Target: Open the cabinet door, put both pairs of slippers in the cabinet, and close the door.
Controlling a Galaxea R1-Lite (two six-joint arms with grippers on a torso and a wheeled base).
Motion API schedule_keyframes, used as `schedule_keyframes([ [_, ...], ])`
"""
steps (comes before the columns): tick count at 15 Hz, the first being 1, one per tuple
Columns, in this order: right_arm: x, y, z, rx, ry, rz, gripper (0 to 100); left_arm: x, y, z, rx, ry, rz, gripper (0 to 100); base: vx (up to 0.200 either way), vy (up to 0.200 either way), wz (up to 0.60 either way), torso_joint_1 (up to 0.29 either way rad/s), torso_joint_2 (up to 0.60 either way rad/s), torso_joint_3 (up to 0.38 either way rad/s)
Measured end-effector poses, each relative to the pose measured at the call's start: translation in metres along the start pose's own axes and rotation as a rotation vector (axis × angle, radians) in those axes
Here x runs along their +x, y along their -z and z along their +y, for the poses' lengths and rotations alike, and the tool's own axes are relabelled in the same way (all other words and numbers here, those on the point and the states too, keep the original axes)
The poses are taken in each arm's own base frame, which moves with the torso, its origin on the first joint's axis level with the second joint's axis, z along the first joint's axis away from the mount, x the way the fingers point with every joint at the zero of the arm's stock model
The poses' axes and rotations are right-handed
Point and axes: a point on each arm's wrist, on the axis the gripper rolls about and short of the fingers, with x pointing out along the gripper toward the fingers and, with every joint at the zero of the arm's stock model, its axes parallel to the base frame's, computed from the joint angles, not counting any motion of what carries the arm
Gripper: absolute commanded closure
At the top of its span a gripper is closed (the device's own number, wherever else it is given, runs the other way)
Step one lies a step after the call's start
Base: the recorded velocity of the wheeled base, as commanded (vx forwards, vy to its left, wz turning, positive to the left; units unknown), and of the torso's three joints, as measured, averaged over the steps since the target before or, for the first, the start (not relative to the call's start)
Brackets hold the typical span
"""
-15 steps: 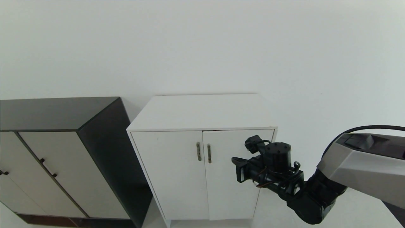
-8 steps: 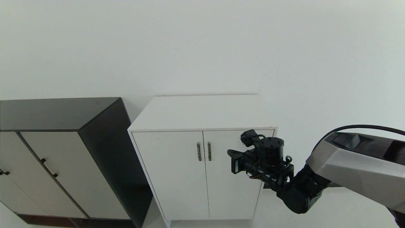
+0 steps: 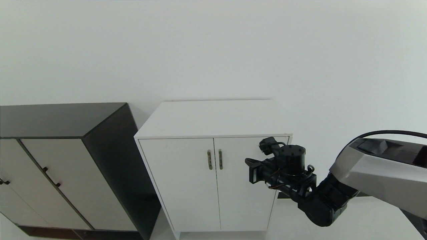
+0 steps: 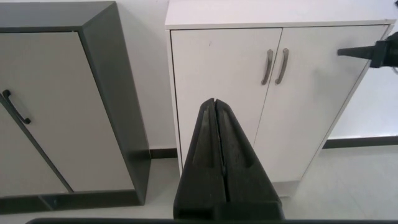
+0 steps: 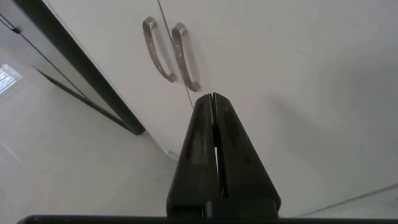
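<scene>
— How many doors (image 3: pixel 181 186) did the white cabinet (image 3: pixel 213 118) have?
— Two, both shut (two handles (image 3: pixel 209 159) at its middle). Right gripper (image 3: pixel 250 171), fingers together, hovered before its right door (image 3: pixel 243 200); left gripper (image 4: pixel 214 101), farther back, likewise pinched together.

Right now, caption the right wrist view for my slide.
Shut right hand poised before the closed white cabinet, near its two metal handles.

No writing, number or sign can be read (the white two-door cabinet (image 3: pixel 186 186) and black-framed cabinet (image 3: pixel 110 156) beside it have plain faces).
</scene>
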Motion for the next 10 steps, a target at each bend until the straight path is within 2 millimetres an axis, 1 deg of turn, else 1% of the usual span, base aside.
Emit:
schedule_keyframes([
  [2, -0.018, -0.006, 0.002, -0.005, 0.022, 0.002, 100, 0.000, 0.000, 0.000, -0.001, -0.001, 0.000, 100, 0.000, 0.000, 0.00, 0.000, 0.00, 0.000],
  [4, -0.044, -0.008, 0.000, -0.007, 0.068, 0.009, 100, 0.000, 0.000, 0.000, -0.001, 0.000, 0.000, 100, 0.000, 0.000, 0.00, 0.000, 0.00, 0.000],
  [6, -0.073, -0.007, -0.011, -0.005, 0.162, 0.011, 100, 0.000, 0.000, 0.000, -0.001, -0.001, 0.000, 100, 0.000, 0.000, 0.00, 0.000, 0.00, 0.000],
  [8, -0.097, -0.005, -0.024, 0.000, 0.257, 0.001, 100, 0.000, 0.000, 0.000, -0.001, -0.001, 0.000, 100, 0.000, 0.000, 0.00, 0.000, 0.00, 0.000],
  [10, -0.125, 0.001, -0.038, 0.009, 0.353, 0.009, 100, 0.000, 0.000, 0.000, -0.001, -0.001, 0.000, 100, 0.000, 0.000, 0.00, 0.000, 0.00, 0.000],
])
